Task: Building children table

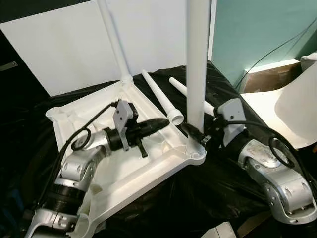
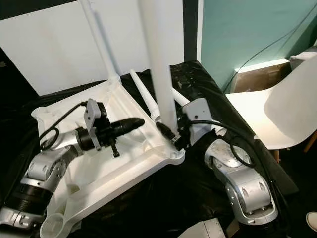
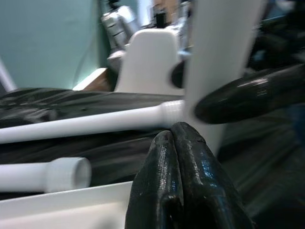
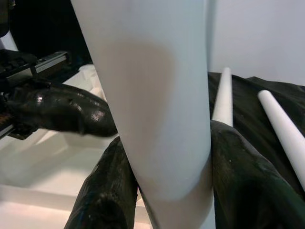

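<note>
The right gripper (image 1: 197, 135) pinches the base of an upright white table leg (image 1: 198, 59) standing in the near corner socket of the upturned white tabletop (image 1: 94, 173), which lies on black sheeting (image 1: 208, 198); the left gripper (image 1: 161, 124), fingers pressed together, hovers above the tabletop's underside just beside that leg. If the leg tilts while being worked into the socket, I judge it could bind or lever the tabletop up. The right wrist view shows both fingers (image 4: 248, 176) clasping the leg, while the eye views add a far-corner leg (image 1: 113, 39) already standing and two loose legs (image 1: 161, 96) on the sheeting.
</note>
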